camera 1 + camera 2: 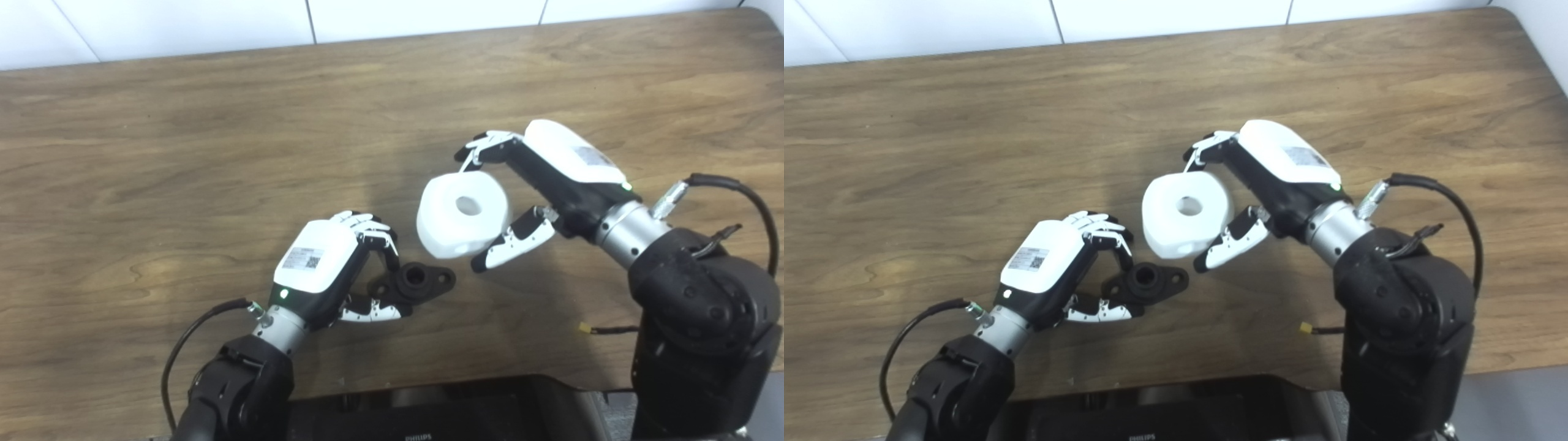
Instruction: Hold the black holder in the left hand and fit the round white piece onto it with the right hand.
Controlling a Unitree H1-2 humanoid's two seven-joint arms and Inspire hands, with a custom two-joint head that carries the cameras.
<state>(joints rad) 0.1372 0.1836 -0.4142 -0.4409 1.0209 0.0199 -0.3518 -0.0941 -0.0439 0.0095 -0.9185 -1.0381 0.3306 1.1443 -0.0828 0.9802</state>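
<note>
A black holder point(418, 282) with a round socket and side lugs lies low on the wooden table point(184, 153), near the middle front. My left hand point(334, 266) is shut on its left end, fingers curled over the top and thumb underneath. A round white piece point(463, 213) with a centre hole hangs just above and to the right of the holder, apart from it. My right hand point(539, 184) is shut on the white piece, fingers over its far edge and thumb under its near right side.
A white tiled wall point(184, 24) runs along the table's far edge. A black device marked PHILIPS point(429, 410) sits at the front edge between my arms. A small yellow-tipped cable end point(585, 329) lies by my right arm.
</note>
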